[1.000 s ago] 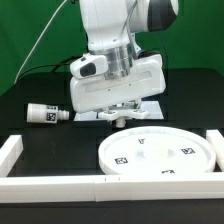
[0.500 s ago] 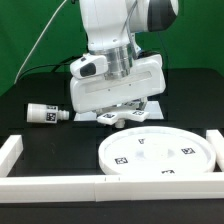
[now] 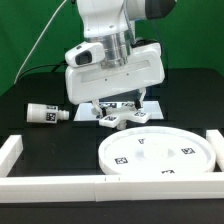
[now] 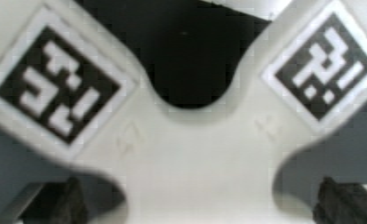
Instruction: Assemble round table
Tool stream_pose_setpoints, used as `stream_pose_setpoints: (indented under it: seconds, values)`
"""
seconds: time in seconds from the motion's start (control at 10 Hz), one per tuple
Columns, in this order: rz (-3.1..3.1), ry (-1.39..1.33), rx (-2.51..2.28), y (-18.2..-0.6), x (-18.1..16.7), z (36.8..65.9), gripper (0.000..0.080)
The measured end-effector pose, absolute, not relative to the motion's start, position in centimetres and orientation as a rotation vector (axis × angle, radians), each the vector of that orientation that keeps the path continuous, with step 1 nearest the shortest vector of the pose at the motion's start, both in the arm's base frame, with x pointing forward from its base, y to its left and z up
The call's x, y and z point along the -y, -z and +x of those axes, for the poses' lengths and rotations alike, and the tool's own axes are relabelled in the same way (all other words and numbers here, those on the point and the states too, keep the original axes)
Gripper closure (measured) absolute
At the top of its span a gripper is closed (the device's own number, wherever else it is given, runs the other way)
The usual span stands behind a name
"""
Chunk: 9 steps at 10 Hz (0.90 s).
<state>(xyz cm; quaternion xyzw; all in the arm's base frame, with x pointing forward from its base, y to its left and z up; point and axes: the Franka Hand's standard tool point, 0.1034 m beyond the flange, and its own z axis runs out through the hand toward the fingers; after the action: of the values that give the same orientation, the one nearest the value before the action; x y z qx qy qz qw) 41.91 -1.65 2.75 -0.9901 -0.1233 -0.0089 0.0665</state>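
One foot released, gripper risen

Nearest lie the white straight border rails (image 3: 60,185), then the large white rimmed round disc (image 3: 158,153). Behind its far rim rests the small white cross-shaped plastic foot (image 3: 122,116), tags up. The gripper (image 3: 118,103), lower a second ago, now stands spread above it, holding nothing. The short cylindrical leg (image 3: 45,113) lies unmoved on the exterior view's left.

Black table (image 3: 30,85) carrying: cross-shaped foot (image 3: 122,116) directly under gripper (image 3: 116,108); round disc (image 3: 158,153) just beside; cylindrical leg (image 3: 45,114) well apart; white border rails (image 3: 60,182) nearer camera.
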Motion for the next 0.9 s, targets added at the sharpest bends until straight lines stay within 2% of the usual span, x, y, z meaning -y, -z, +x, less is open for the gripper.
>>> stream_pose_setpoints:
  seconds: [0.3,0.6,0.9]
  values:
    - [-2.982,0.024,0.385,-3.8,2.2,42.2,0.015]
    - [-2.981,0.026,0.466,-5.4,5.3,41.1,0.015]
    - [-2.988,0.025,0.446,-5.6,5.8,40.5,0.015]
